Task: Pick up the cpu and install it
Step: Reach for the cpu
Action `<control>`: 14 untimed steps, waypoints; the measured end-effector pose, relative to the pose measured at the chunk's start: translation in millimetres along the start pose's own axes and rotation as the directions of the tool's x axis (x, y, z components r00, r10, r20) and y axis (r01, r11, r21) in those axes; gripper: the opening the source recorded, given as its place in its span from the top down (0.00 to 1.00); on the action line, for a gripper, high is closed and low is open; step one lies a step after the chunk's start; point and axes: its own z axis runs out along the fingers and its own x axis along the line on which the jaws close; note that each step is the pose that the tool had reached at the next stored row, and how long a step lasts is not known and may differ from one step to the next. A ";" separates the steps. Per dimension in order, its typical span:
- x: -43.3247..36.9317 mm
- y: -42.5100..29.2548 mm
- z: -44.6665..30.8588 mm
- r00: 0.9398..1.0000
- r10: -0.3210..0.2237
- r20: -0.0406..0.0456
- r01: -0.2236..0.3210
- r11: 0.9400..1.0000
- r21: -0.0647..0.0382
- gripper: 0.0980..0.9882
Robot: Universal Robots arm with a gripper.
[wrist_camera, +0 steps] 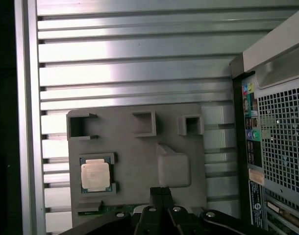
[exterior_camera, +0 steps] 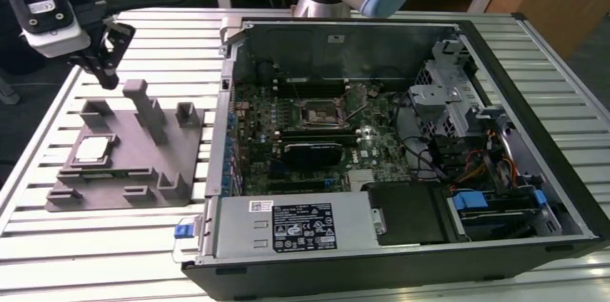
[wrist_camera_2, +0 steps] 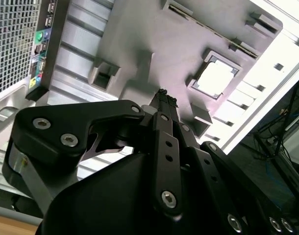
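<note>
One pincer (exterior_camera: 103,77) hangs above the edge of one grey fixture (exterior_camera: 133,173) and touches nothing. Its two fingers (wrist_camera: 158,196) are pressed together and hold nothing.

One cpu (exterior_camera: 93,147) lies flat, silver top up, in a square recess of the fixture. It is near the pincer but apart from it.

In the first wrist view the fixture carries three hollow brackets in a row and one solid block.

The fixture rests on one slatted metal counter (exterior_camera: 114,245). At the exterior view's right of it stands one open computer case (exterior_camera: 533,102). Inside the case is one black-framed socket (exterior_camera: 318,111), well apart from the cpu.
</note>
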 end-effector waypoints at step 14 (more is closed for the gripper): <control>27.0 -2.8 16.0 1.000 0.000 0.000 0.000 1.000 0.000 0.99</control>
